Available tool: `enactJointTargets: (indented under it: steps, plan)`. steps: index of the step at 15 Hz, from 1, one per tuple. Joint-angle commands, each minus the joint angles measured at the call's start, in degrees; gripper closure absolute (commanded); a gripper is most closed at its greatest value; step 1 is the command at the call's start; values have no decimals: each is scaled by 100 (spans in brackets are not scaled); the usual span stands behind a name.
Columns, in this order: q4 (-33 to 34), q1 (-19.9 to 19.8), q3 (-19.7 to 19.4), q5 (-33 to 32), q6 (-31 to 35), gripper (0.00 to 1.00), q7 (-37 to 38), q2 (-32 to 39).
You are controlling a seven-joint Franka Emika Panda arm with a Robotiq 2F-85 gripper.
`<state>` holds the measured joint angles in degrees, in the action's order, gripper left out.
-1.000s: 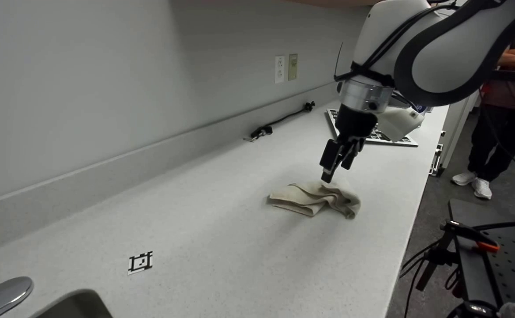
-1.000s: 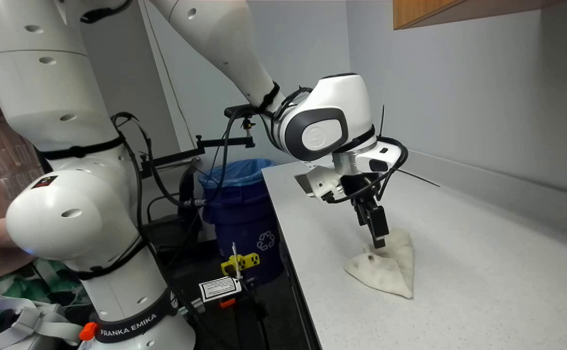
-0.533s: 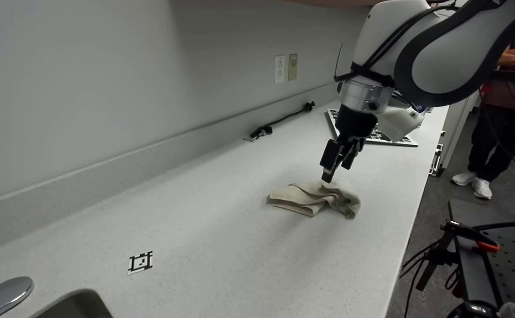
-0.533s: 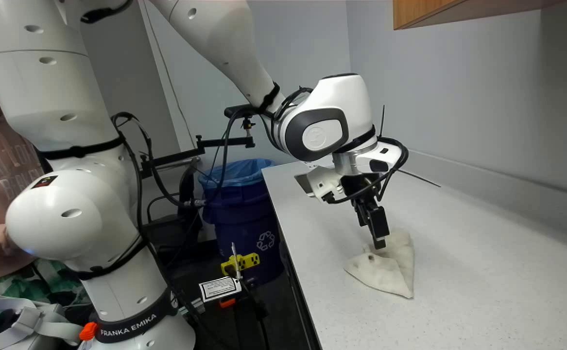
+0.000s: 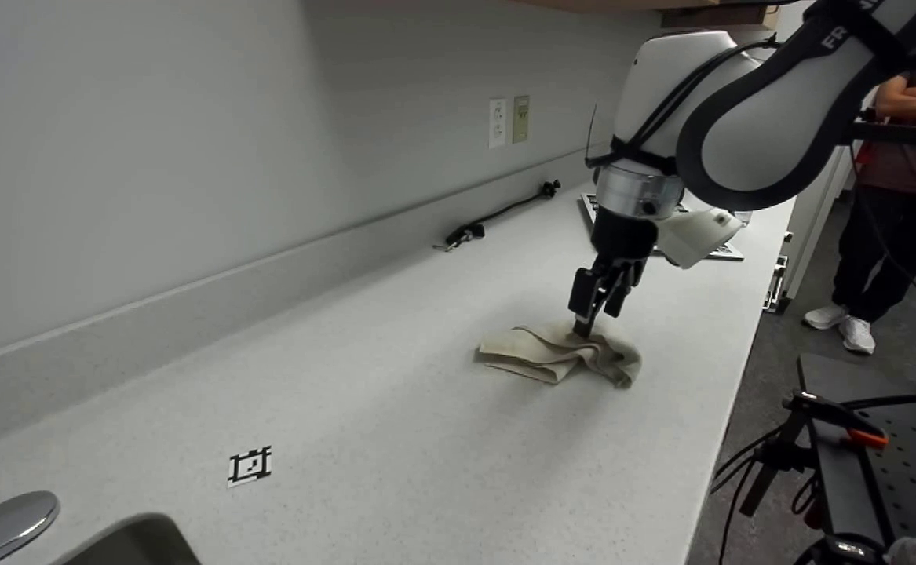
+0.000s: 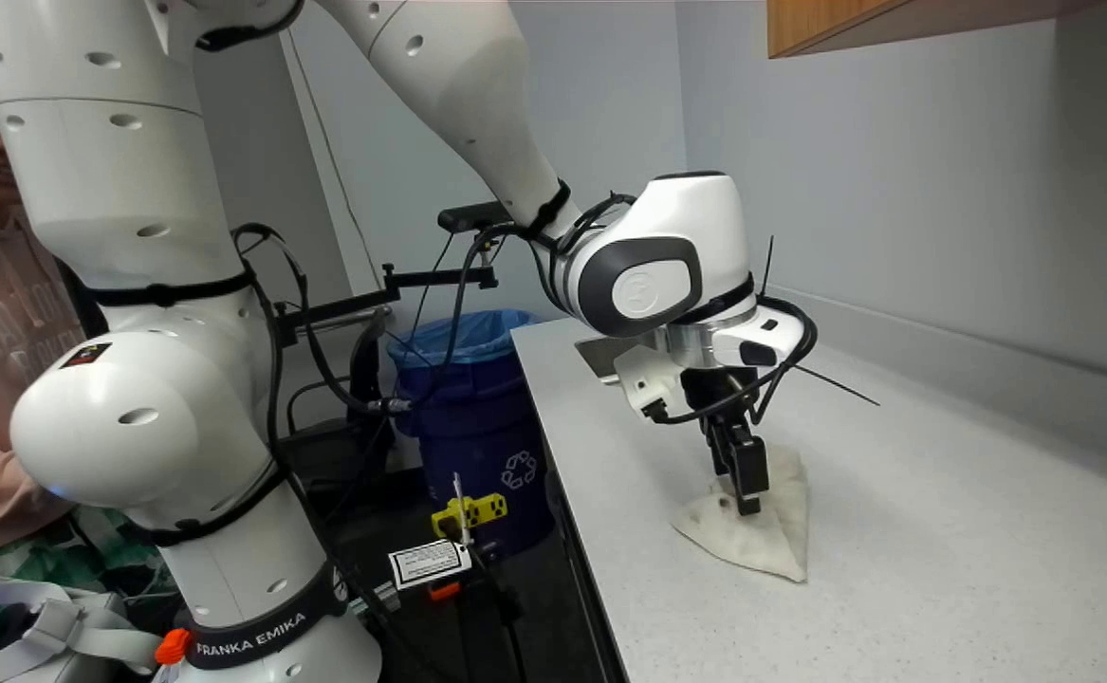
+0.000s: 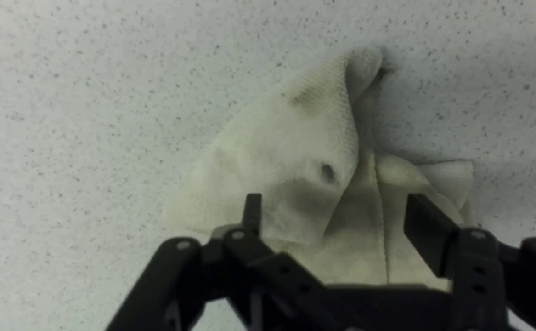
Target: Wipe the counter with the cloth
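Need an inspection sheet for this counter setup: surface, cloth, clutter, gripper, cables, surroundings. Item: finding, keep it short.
Surface: speckled white counter; printed marker on it.
Job's things: cloth lying crumpled and dark-spotted on the counter.
Clutter: patterned board, partly hidden; black cord or rod.
Gripper: open over the cloth, not closed on it; appears to touch it.
Cables: black cable loops above the cloth.
Surroundings: person with folded arms; person in pink; blue bin near the counter.

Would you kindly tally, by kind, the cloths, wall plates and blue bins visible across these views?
Cloth: 1
White wall plate and beige wall plate: 2
Blue bin: 1
Total: 4
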<state>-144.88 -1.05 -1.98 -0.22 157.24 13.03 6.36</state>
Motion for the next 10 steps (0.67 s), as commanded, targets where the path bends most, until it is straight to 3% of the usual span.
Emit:
enactJointTargets:
  steps: [1, 7, 10]
  plan:
    - [314, 60, -100, -147, 139, 51, 191, 465]
    - [624, 142, -140, -103, 130, 95, 174, 931]
    - [707, 186, -98, -55, 102, 100, 150, 1050]
